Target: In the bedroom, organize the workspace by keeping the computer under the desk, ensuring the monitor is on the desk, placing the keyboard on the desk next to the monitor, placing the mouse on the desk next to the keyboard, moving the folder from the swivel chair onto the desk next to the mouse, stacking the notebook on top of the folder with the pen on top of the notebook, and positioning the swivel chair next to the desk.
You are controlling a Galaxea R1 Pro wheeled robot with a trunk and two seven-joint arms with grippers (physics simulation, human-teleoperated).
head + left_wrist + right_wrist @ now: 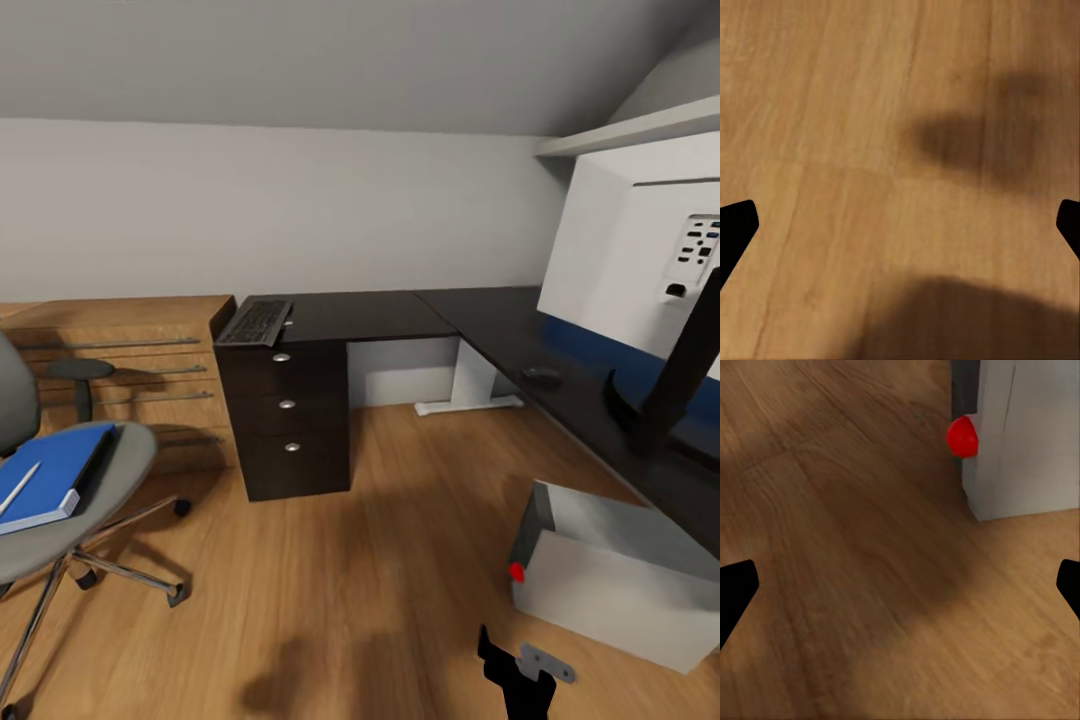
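**Workspace check: items lying scattered**

Keyboard (255, 323) is overhanging the desk (390, 312) at its far-left end; mouse (541, 377) is sitting near the monitor (640, 270). Folder (50, 475) and pen (18, 490) are resting on the swivel chair (85, 500). Left gripper (900, 232) and right gripper (900, 592) are gaping wide, empty, over floor (330, 590)

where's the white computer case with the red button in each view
Head view: the white computer case sits on the wood floor at lower right, under the black-topped desk.
Left wrist view: not in it, bare floor.
Right wrist view: its corner at upper right.
Shared landmark: its red button.
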